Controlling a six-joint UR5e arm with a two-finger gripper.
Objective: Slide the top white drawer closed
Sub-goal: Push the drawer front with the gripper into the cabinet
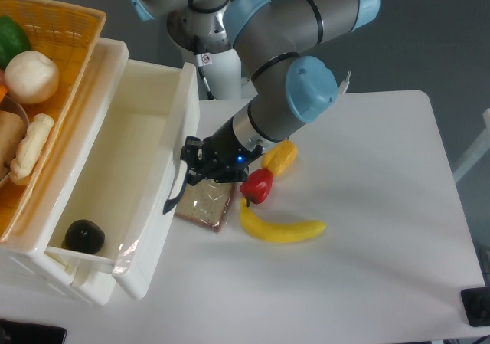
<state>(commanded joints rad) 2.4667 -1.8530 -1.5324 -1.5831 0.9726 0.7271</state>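
Observation:
The top white drawer [115, 168] stands partly pulled out of the cabinet at the left, its flat front panel [164, 198] facing right with a curved black handle [177, 191]. A dark round fruit [83, 237] lies inside at the drawer's near end. My gripper [195, 165] presses against the front panel right by the handle. Its black fingers sit close together, and I cannot tell if they are open or shut.
A yellow wicker basket [76, 30] with vegetables sits on top of the cabinet. On the table by the gripper lie a brown packet [205, 206], a red pepper [258, 185], a banana [279, 229] and a yellow-orange piece [279, 157].

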